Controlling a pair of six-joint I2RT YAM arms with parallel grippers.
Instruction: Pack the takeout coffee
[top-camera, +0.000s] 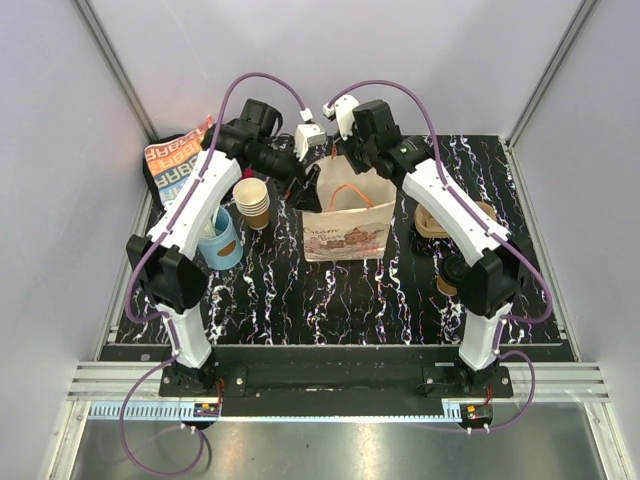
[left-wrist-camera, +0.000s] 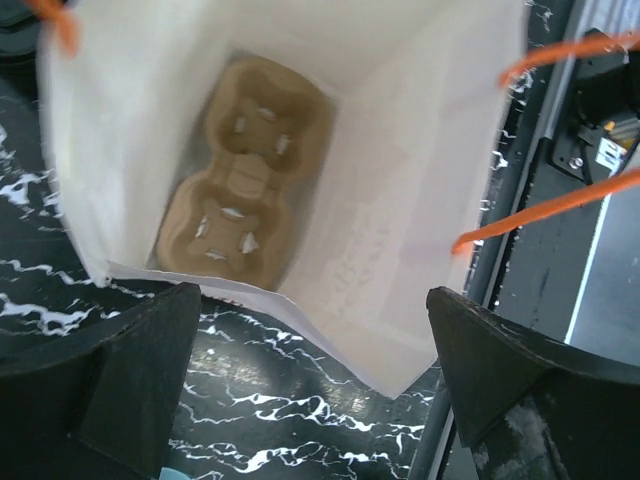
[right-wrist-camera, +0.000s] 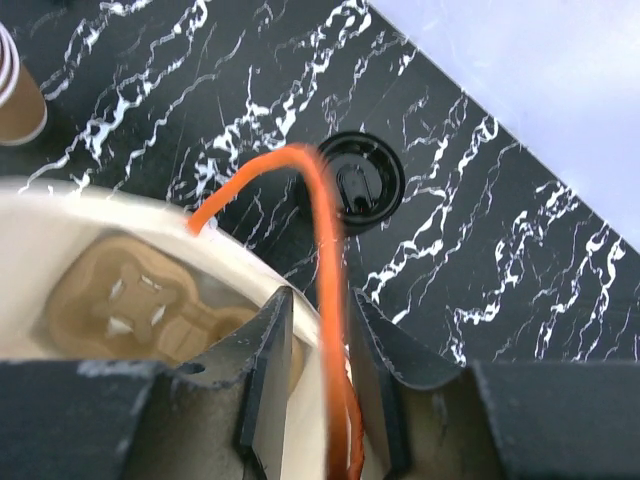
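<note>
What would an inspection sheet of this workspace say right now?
Surface: black marbled table, no spills seen.
Job's things: takeout coffee, lid on, stands on the table outside the white bag; cup tray lies in the bag, both holes empty.
Clutter: paper cup stack, blue cup, striped packet.
End effectors: left end effector open above the bag mouth; right end effector straddles an orange handle, grip unclear.
Cables: purple cables loop above the arms.
Surroundings: plain grey walls.
</note>
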